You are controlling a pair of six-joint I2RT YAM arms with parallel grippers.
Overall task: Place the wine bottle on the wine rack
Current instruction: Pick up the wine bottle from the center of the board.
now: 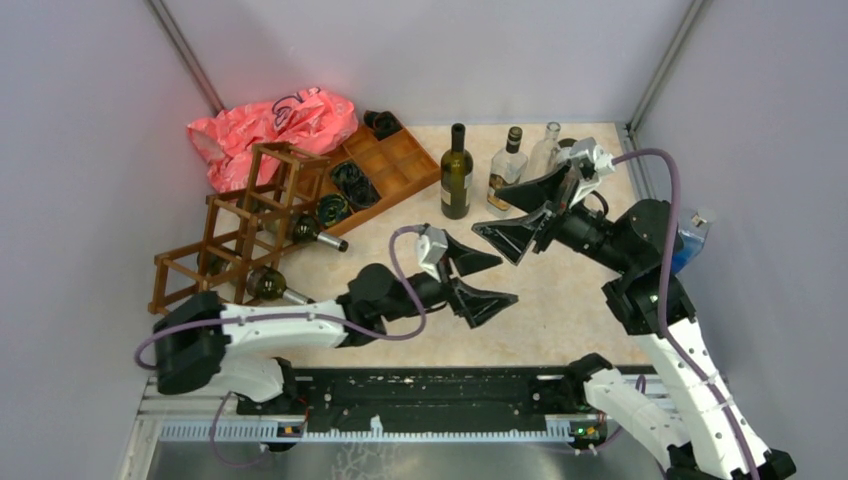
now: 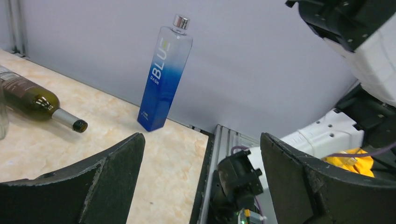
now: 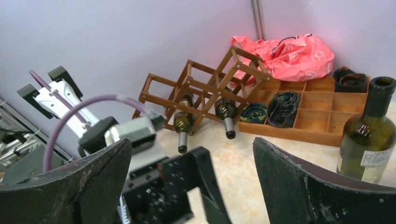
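Hovering with left gripper (image 1: 505, 280) and right gripper (image 1: 482, 216) splayed wide, holding nothing. Spotting green wine bottle (image 1: 456, 180) upright beside tray (image 1: 390, 165), apart from wine rack (image 1: 235, 235). Likely heavy, slick, fragile; best clasped mid-body.

At the back left of your counter (image 1: 560, 320), a crumpled pink bag (image 1: 275, 125) lies just behind an orange-brown compartmented tray (image 1: 400, 160) holding dark rolled items (image 1: 352, 182). Your tall blue bottle (image 2: 164, 74) stands by the wall.
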